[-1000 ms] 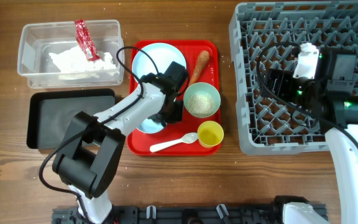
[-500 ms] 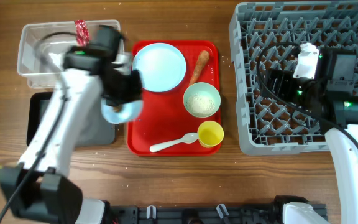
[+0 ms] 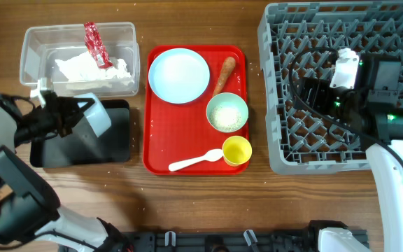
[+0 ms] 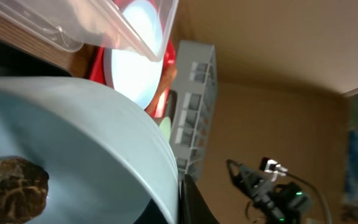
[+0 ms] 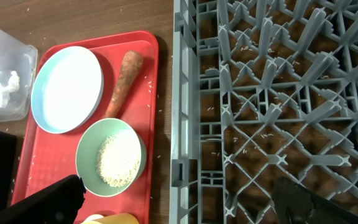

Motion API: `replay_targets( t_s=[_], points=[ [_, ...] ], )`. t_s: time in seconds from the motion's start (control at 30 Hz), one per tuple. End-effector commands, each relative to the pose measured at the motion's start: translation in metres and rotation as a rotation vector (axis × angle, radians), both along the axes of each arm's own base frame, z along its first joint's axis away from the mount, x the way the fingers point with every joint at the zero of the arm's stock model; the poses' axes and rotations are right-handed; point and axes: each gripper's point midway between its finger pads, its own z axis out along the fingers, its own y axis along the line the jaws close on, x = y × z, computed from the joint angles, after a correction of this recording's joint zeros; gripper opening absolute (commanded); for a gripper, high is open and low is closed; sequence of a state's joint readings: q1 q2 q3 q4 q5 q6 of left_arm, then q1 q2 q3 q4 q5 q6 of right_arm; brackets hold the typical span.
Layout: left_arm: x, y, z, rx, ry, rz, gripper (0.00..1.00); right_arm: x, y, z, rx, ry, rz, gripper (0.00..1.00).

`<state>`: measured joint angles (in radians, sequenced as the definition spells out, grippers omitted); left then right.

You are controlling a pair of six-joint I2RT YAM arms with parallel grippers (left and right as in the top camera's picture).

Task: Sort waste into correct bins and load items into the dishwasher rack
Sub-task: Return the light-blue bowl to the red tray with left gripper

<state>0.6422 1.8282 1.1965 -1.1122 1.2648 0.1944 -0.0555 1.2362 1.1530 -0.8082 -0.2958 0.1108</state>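
While tilted over the black bin [image 3: 117,143], the blue bowl [image 3: 98,117] (brown scrap [image 4: 11,190] inside) sits pinched in the left gripper [image 3: 82,114]. The right gripper [image 5: 178,183] gapes wide over the rack [image 5: 278,93].

Left hand [image 3: 81,116] clamped, arm stretched left; right hand [image 5: 176,202] spread open.

On the tray [image 3: 161,150], the plate [image 3: 179,75] sits far left, the carrot [image 3: 224,74] just right of it, the bowl of grains [image 3: 227,112] mid-right, the cup [image 3: 236,150] and spoon [image 3: 194,162] along the near edge. The rack [image 3: 277,140] stands right of the tray. Left of the tray, the tub [image 3: 30,70] holding tissue [image 3: 82,70] and wrapper [image 3: 95,43] lies beyond the shallow tub [image 3: 117,143], over which a small bowl [image 3: 96,117] containing a food scrap [image 4: 11,186] tilts.
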Motion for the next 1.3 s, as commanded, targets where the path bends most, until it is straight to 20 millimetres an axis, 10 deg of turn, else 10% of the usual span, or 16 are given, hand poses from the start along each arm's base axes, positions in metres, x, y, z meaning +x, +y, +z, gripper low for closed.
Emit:
replay_targets(
  t_s=[0.0,0.13,0.33,0.43,0.57,0.7,0.8,1.03,1.27],
  points=[
    [0.002,0.026,-0.009,-0.101,-0.044,0.085,0.04,0.002,0.004,0.006,0.012,-0.013,0.017,1.00],
    [0.001,0.038,-0.022,-0.159,-0.008,0.127,0.04,0.003,0.004,0.006,0.011,-0.013,0.017,1.00],
    [0.008,0.040,0.009,-0.325,-0.085,0.185,0.04,0.001,0.004,0.005,0.012,-0.005,0.017,1.00],
    [0.002,0.041,-0.030,-0.127,0.016,0.128,0.04,0.001,0.004,0.005,0.011,-0.003,0.017,1.00],
    [-0.002,0.039,-0.024,-0.093,0.012,0.112,0.04,0.001,0.004,0.005,0.012,-0.003,0.016,1.00],
    [0.013,0.028,0.063,0.095,-0.221,0.036,0.04,0.001,0.004,0.005,0.011,-0.004,0.017,1.00],
    [0.008,-0.042,0.120,0.347,-0.422,-0.167,0.04,0.002,0.004,0.005,0.011,-0.008,0.017,1.00],
    [0.004,-0.162,0.022,0.962,-0.057,-0.460,0.04,0.002,0.004,0.006,0.011,-0.011,0.017,1.00],
    [-0.003,-0.213,-0.080,1.260,0.143,-0.582,0.04,0.002,0.004,0.006,0.008,-0.011,0.019,1.00]
  ],
)
